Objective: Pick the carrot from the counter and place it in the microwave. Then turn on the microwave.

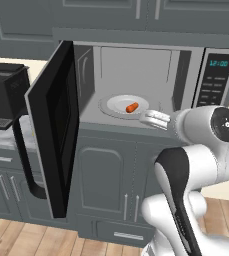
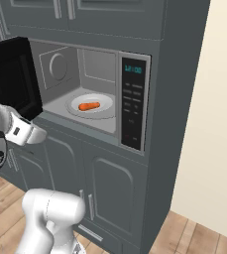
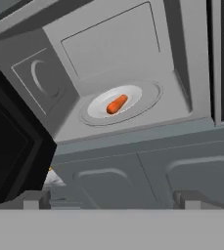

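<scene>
Sitting on the white plate [image 2: 91, 106] inside the microwave [image 1: 136, 80], mid-frame in every view, the carrot [image 2: 89, 105] is already delivered. The hand [image 3: 111, 201] is released and empty, low in the hand view outside the cavity. Left, by my judgement: swinging the open door [image 1: 53, 130] closed and pressing the keypad [image 2: 133, 106].

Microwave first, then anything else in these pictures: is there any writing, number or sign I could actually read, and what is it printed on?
"12:00": cyan digits on the display atop the keypad panel of the microwave.
Keypad button labels: small pale marks, too blurred to read.
Red marks low on the keypad panel: too small to read.
Coffee machine: no readable lettering.
Carrot and its plate inside the microwave: no text.
</scene>
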